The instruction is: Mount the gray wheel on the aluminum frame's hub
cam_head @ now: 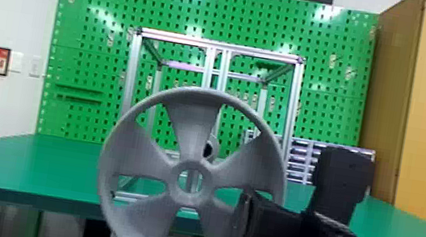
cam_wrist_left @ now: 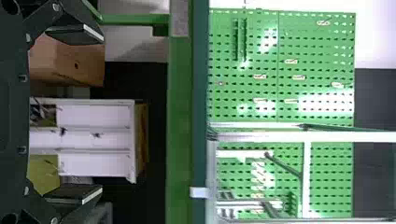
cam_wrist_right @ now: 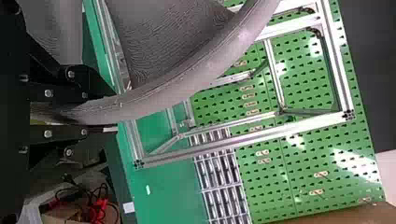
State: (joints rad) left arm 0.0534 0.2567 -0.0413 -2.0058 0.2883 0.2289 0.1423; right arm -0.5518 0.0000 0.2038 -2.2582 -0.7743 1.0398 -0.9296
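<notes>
My right claw [cam_head: 271,235] is clamped on the rim [cam_wrist_right: 196,77] of the large gray five-spoked plastic-looking wheel [cam_head: 192,163], gripping it at the lower right, one flat black finger on either side. I hold the wheel upright, its open round face turned squarely toward my head and the axis through its middle running from near to far. One broad spoke [cam_head: 194,123] points straight up, two spread out to left and right, and two slant down to the lower left and lower right. The wheel is on the near side of the silvery aluminum box-shaped frame [cam_head: 131,74], which stands on the green table [cam_head: 33,165]. Beyond the wheel, a small round gray piece with a dark center [cam_head: 213,148] shows through the gap right of the top spoke, farther right and higher than the wheel's central ring [cam_head: 207,184]. My left claw [cam_wrist_left: 102,114] is empty, fingers wide apart, before the table.
</notes>
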